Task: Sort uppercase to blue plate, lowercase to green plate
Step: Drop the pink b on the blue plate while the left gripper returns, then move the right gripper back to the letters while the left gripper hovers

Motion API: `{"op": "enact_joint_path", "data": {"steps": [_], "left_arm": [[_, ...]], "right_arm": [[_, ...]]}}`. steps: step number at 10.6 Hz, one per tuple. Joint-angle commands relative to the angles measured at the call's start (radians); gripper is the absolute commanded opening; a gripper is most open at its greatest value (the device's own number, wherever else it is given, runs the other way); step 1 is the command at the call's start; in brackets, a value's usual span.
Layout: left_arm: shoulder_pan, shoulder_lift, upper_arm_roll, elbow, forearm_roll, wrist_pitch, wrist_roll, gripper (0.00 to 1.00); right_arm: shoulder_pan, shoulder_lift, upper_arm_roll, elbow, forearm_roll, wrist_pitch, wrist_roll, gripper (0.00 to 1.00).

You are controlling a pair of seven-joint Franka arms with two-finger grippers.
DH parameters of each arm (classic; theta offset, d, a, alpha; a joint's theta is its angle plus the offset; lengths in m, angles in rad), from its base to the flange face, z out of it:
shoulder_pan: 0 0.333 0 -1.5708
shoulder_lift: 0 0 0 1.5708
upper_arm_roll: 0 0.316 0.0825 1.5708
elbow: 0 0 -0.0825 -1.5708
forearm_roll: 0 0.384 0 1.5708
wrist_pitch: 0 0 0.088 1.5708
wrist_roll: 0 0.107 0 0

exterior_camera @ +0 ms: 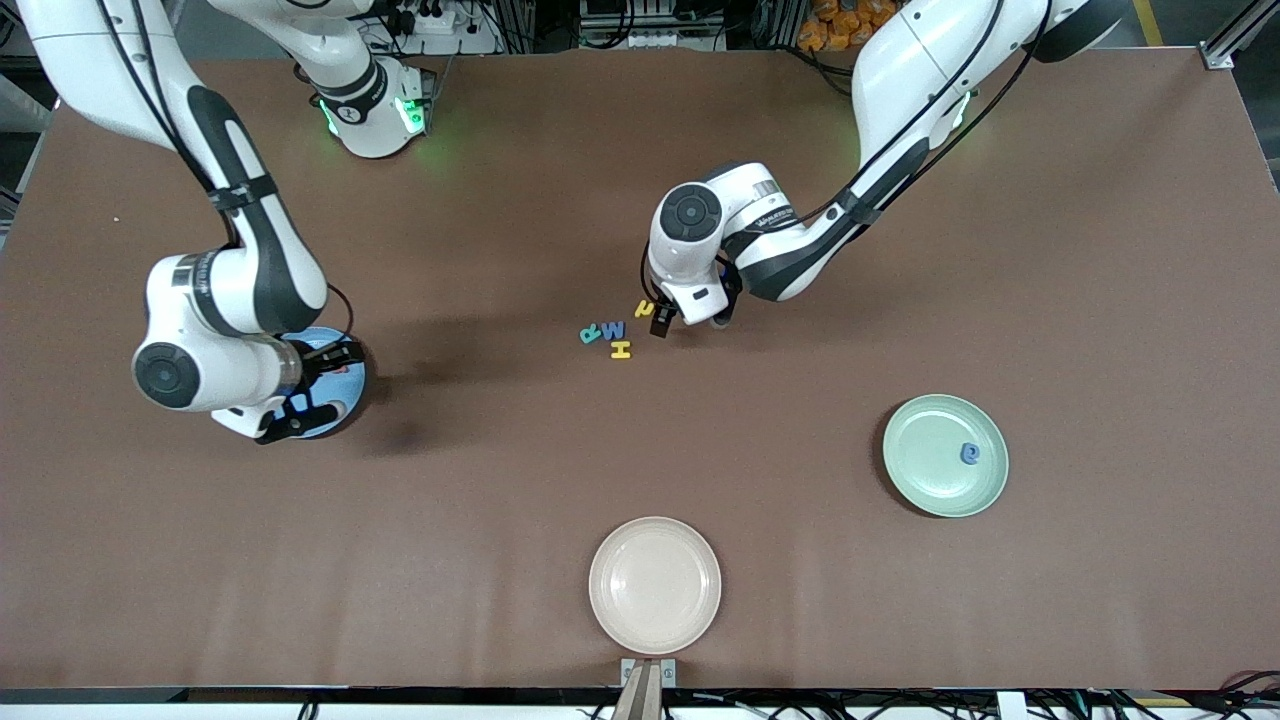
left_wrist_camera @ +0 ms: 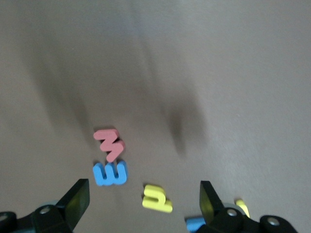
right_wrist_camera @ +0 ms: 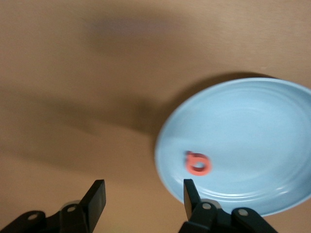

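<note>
My left gripper [exterior_camera: 690, 322] hangs open low over the letter cluster mid-table. In its wrist view the open left gripper [left_wrist_camera: 144, 191] frames a yellow hooked lowercase letter [left_wrist_camera: 157, 199], with a blue m [left_wrist_camera: 110, 173] and a red w [left_wrist_camera: 109, 144] just past it. Beside the gripper lie a teal R [exterior_camera: 590, 333], a blue M [exterior_camera: 613, 329], a yellow H [exterior_camera: 621, 349] and the yellow hooked letter [exterior_camera: 644, 308]. My right gripper [exterior_camera: 325, 388] is open and empty over the blue plate [exterior_camera: 356, 385]. That blue plate [right_wrist_camera: 252, 126] holds a red Q [right_wrist_camera: 198, 163]. The green plate [exterior_camera: 920, 480] holds a blue rounded lowercase letter [exterior_camera: 969, 453].
A cream plate [exterior_camera: 655, 585] sits at the table edge nearest the front camera, with nothing in it. The right arm's wrist covers much of the blue plate in the front view. The left arm's wrist hides the red w and blue m there.
</note>
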Motion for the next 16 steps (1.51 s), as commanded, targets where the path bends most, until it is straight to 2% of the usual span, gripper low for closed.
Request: {"op": "enact_joint_path", "data": {"steps": [1, 3, 7, 8, 10, 12, 16], "left_arm": [[0.014, -0.023, 0.005, -0.065, 0.107, 0.028, -0.153, 1.0], [0.019, -0.032, 0.006, -0.075, 0.109, 0.028, -0.196, 1.0], [0.017, -0.023, 0.006, -0.072, 0.11, 0.036, -0.335, 1.0], [0.014, -0.02, 0.006, -0.072, 0.101, 0.036, -0.342, 1.0], [0.019, -0.012, 0.008, -0.08, 0.101, 0.071, -0.368, 1.0], [0.013, 0.007, 0.009, -0.08, 0.104, 0.102, -0.392, 1.0], [0.0, 0.013, 0.029, -0.108, 0.112, 0.134, -0.425, 1.0]], "right_arm": [[0.006, -0.02, 0.082, 0.001, 0.015, -0.001, 0.191, 0.73], [0.008, -0.022, 0.148, -0.002, 0.016, 0.034, 0.323, 0.71], [0.06, -0.02, 0.213, -0.036, 0.028, 0.123, 0.637, 0.68], [0.083, -0.022, 0.222, -0.054, 0.028, 0.165, 0.691, 0.65], [0.141, -0.025, 0.227, -0.12, 0.03, 0.311, 0.887, 0.66], [0.167, -0.033, 0.271, -0.188, 0.028, 0.437, 1.062, 0.68], [0.259, -0.011, 0.271, -0.195, 0.025, 0.512, 1.272, 0.68]]}}
